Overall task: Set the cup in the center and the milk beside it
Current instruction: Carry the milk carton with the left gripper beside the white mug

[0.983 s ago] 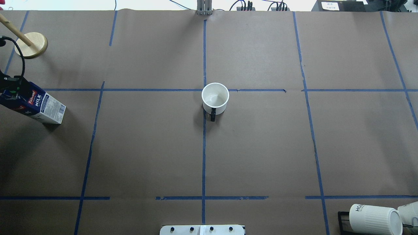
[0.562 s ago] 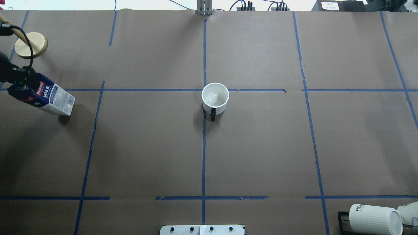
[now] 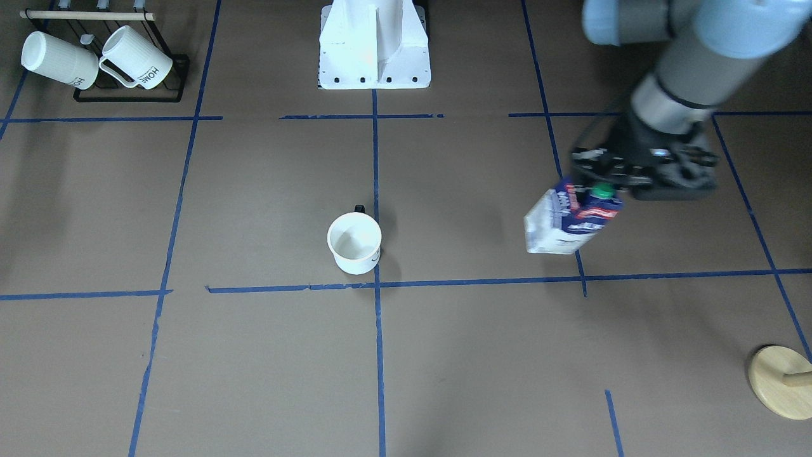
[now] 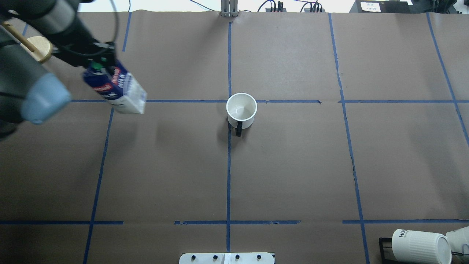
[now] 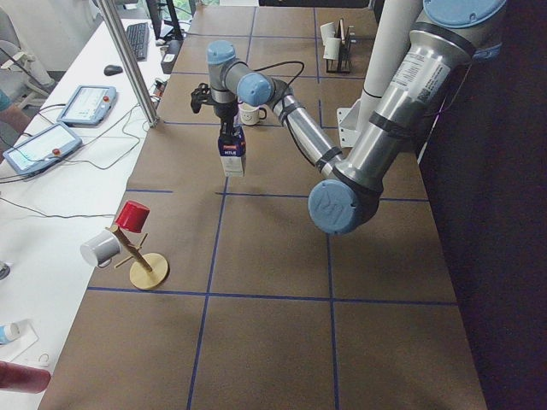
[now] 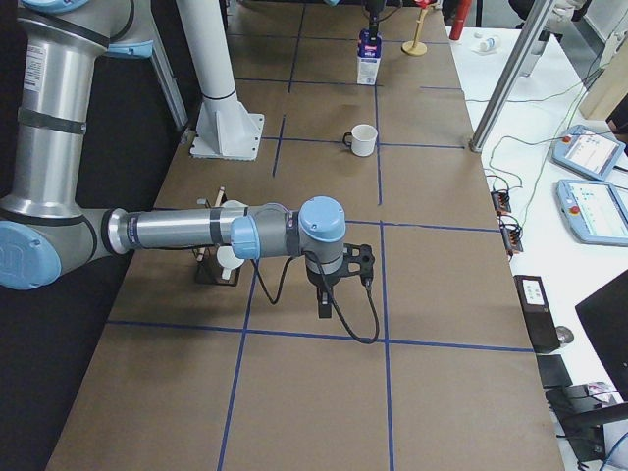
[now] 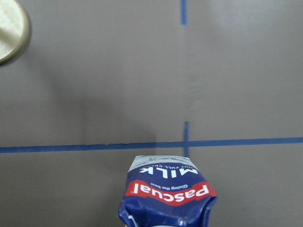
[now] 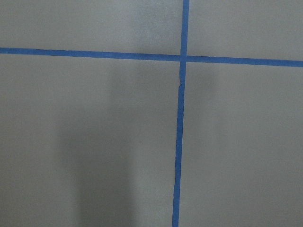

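The white cup (image 4: 241, 110) stands upright at the centre tape crossing (image 4: 229, 101), its black handle toward the robot; it also shows in the front view (image 3: 354, 242). My left gripper (image 4: 98, 63) is shut on the top of the blue and white milk carton (image 4: 122, 91) and holds it above the table, well to the left of the cup. In the front view the carton (image 3: 568, 219) hangs under the gripper (image 3: 606, 184). The left wrist view shows the carton's top (image 7: 168, 196). My right gripper (image 6: 325, 299) shows only in the right side view, well above the table; I cannot tell its state.
A black rack with ribbed "HOME" mugs (image 4: 421, 245) sits at the near right corner. A wooden mug tree (image 5: 141, 256) with a red and a grey cup stands at the far left. The robot's base (image 3: 374, 51) is at the near middle edge.
My left arm has carried the milk carton from the far left edge rightward and away from the robot, closer to the cup. The cup has not moved.
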You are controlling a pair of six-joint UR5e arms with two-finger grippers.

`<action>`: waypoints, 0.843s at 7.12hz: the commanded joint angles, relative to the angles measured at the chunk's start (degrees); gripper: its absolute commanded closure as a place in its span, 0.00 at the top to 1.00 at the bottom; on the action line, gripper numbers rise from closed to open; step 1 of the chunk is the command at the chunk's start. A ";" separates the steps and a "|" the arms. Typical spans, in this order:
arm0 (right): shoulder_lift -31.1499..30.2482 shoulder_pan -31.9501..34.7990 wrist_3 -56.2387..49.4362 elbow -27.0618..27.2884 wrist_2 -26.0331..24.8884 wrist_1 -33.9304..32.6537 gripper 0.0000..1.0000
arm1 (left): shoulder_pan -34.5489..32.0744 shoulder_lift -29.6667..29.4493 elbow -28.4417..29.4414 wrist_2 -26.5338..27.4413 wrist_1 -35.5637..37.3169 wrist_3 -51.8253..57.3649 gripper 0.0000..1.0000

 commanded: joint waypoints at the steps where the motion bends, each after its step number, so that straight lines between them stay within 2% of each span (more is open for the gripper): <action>1: -0.02 0.00 0.12 -0.05 0.19 -0.07 1.00 | 9.81 -12.60 7.72 7.48 0.71 -11.54 0.40; 2: -0.02 0.00 0.12 -0.05 0.80 -0.07 1.00 | 10.19 -15.97 11.44 7.41 0.45 -12.97 0.41; 3: -0.02 0.00 0.12 -0.05 0.89 -0.07 1.00 | 12.89 -16.70 12.34 7.50 0.18 -13.60 0.41; 6: -0.02 0.00 -0.05 -0.05 0.89 -0.07 1.00 | 13.35 -19.69 17.52 7.59 -1.65 -14.66 0.43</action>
